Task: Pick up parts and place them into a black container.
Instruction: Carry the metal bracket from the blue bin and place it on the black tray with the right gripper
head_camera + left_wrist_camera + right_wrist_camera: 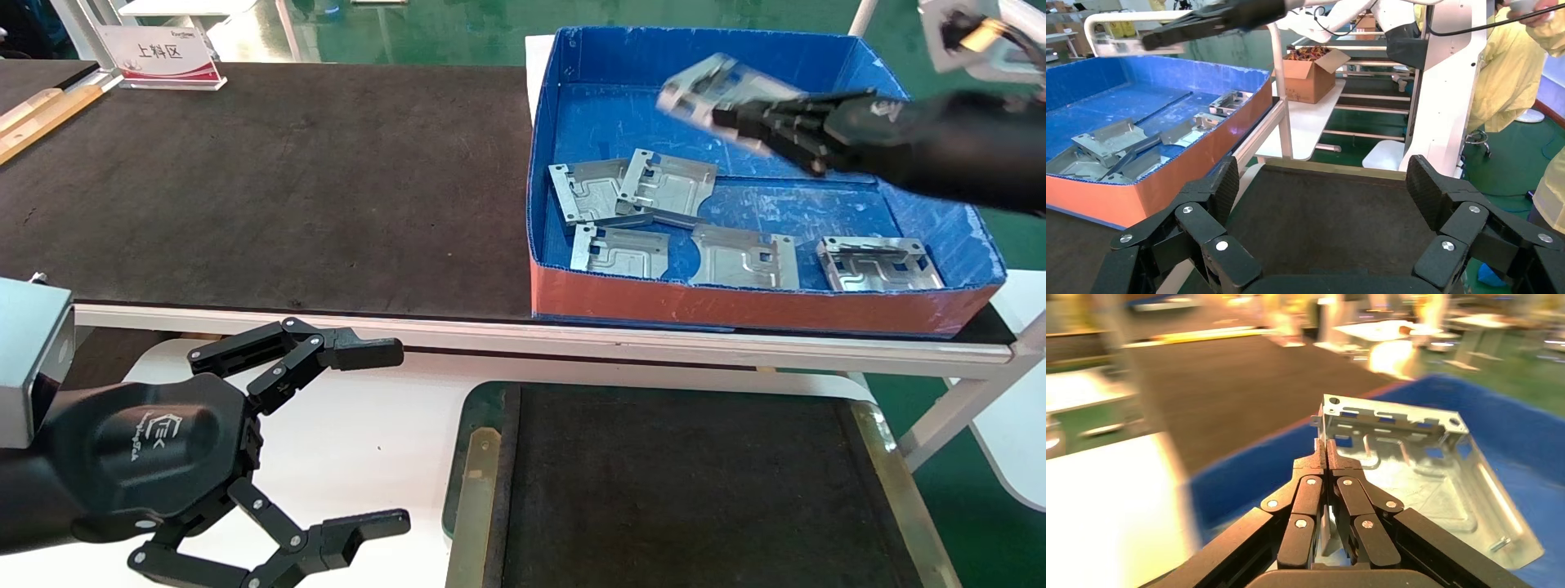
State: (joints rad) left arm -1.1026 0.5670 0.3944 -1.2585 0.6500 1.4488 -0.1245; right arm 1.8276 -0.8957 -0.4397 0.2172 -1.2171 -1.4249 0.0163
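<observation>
Long black tabletop mat (270, 188), far left. Deep blue box (948, 237), far right: five parts (666, 184) lie loose on its floor. Right gripper (723, 121), above the box's far side: fingers pressed together on the edge of one held part (703, 82), lifted off the floor. Black container (686, 490), near centre. Left gripper (392, 437), near left beside the container: fingers spread wide, nothing between them.

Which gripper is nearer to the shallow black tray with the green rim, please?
Left. The left gripper hangs open just beside the shallow black tray; the right gripper is over the blue box.
</observation>
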